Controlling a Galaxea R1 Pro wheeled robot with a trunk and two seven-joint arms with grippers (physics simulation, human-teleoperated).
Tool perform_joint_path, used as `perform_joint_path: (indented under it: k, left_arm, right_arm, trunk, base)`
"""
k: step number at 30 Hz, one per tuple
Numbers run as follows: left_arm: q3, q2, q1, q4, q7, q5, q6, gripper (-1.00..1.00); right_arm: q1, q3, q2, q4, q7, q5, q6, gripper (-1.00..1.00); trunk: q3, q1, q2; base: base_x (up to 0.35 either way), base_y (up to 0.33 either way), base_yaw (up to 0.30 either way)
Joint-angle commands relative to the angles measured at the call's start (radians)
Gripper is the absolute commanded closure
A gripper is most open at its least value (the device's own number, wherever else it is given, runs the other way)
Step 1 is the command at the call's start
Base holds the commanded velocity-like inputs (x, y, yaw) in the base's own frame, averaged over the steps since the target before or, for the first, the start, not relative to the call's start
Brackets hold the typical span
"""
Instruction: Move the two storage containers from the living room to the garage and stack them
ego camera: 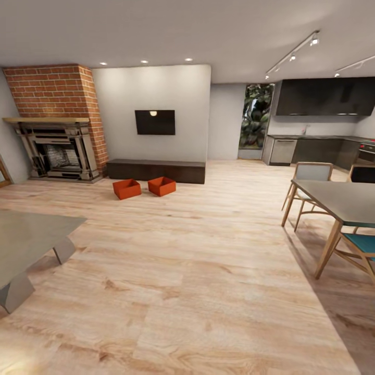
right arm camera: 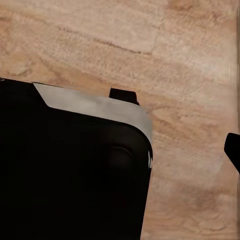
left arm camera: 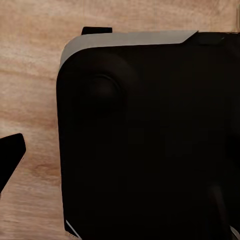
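Note:
Two orange-red storage containers (ego camera: pixel 127 188) (ego camera: pixel 162 186) sit side by side on the light wood plank floor of the living room, far ahead and left of centre. They are just in front of the long low dark cabinet (ego camera: pixel 156 170), under the wall TV (ego camera: pixel 154 122). The brick chimney with its fireplace (ego camera: pixel 57 91) stands left of them. The garage is out of view. In the left wrist view one dark fingertip (left arm camera: pixel 11 155) sits at the picture's edge, and in the right wrist view another fingertip (right arm camera: pixel 233 150) does too. Nothing is between the fingers, and both hang over the plank floor far from the containers.
A grey low table (ego camera: pixel 26 239) juts in at the near left. A dining table (ego camera: pixel 338 200) with wooden chairs stands at the right, and a dark kitchen lies behind it. My black base (left arm camera: pixel 150 140) (right arm camera: pixel 70 175) shows in both wrist views. Wide open floor leads toward the containers.

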Motion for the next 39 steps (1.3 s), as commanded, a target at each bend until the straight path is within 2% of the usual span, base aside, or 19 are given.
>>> perform_joint_path:
  k: [1, 39]
  left_arm:
    - [0.001, 0.000, 0.000, -0.002, 0.001, 0.002, 0.003, -1.00]
    - [0.001, 0.000, 0.000, -0.002, 0.001, 0.002, 0.005, -1.00]
  right_arm:
    - [-0.001, 0.008, 0.001, 0.003, -0.001, -0.008, -0.005, -1.00]
    - [-0.001, 0.008, 0.001, 0.004, -0.001, -0.008, -0.007, -1.00]
  trunk:
    - [-0.001, 0.001, 0.000]
    - [-0.001, 0.001, 0.000]
  base:
    - [0.320, -0.070, 0.000]
    - [0.320, -0.075, 0.000]
